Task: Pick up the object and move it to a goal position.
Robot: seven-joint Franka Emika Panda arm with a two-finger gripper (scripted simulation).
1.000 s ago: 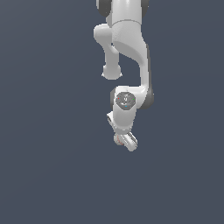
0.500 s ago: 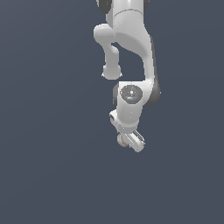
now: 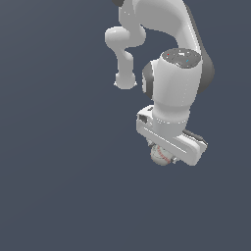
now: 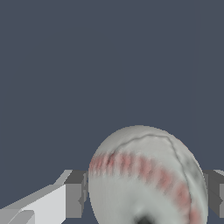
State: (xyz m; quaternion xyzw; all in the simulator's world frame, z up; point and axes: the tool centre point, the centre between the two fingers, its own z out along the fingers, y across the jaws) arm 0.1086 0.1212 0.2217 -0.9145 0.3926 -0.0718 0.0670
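Observation:
The object, a small off-white ball (image 3: 160, 155) with red stitch marks, peeks out from under the white hand of the arm in the exterior view. My gripper (image 3: 164, 156) is shut on it, and the hand hides a small part of the ball and most of the fingers there. In the wrist view the ball (image 4: 146, 181) fills the space between two grey fingertips (image 4: 75, 194), one pressed on each side. The gripper (image 4: 146, 194) holds it above the plain dark ground.
The arm's white links (image 3: 162, 29) rise behind the hand to the upper edge of the exterior view. Around it only a flat dark grey-blue surface (image 3: 59, 171) shows.
The hand with the ball has come much closer to the exterior camera and shifted toward that view's right. The grip on the ball is unchanged.

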